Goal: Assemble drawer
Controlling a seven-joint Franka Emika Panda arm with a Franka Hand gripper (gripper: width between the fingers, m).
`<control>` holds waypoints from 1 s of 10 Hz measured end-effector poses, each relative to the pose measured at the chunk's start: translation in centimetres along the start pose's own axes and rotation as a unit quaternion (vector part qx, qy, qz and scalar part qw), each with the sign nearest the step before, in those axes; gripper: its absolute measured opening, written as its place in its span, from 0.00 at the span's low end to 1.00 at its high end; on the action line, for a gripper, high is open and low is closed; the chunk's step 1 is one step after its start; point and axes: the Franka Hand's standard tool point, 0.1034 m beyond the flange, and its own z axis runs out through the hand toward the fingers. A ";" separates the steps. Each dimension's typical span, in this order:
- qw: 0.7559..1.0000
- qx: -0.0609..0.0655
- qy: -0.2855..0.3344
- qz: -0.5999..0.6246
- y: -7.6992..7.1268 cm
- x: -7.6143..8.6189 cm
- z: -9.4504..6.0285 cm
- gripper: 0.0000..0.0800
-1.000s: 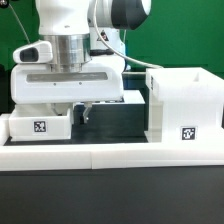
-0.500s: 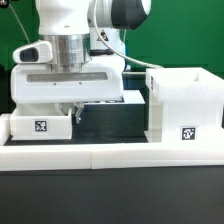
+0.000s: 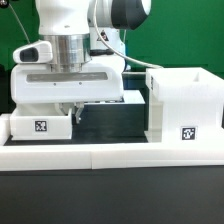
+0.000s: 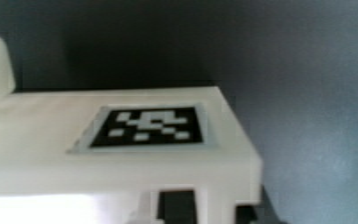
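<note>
A small white open-top tray (image 3: 40,125) of the drawer, with a square tag on its front, lies at the exterior view's left behind the border wall. My gripper (image 3: 76,112) hangs straight down at the tray's right end, its fingers closed around that end wall. In the wrist view the tray's tagged face (image 4: 149,128) takes up the lower left of the frame, and my gripper (image 4: 208,208) shows only as two dark fingertips either side of a strip of white wall. The tall white box shell (image 3: 185,100), also tagged, stands at the exterior view's right. The second small tray is hidden.
The long low white border wall (image 3: 110,155) runs along the front of the black table. Another white part (image 3: 132,98) lies behind my gripper, between tray and shell. A green backdrop stands behind the arm.
Between one second ago and half a second ago the dark finger by the tray's right end moved left toward the wall. Nothing has visibly moved since.
</note>
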 end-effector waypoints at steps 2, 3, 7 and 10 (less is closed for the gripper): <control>1.000 0.002 0.003 -0.025 -1.3 0.9 -1.4 0.05; 1.000 0.005 0.003 -0.028 -1.7 1.1 -1.9 0.05; 0.997 0.011 0.008 -0.082 -4.0 1.8 -3.2 0.05; 0.995 0.011 0.007 -0.095 -4.2 1.7 -3.1 0.05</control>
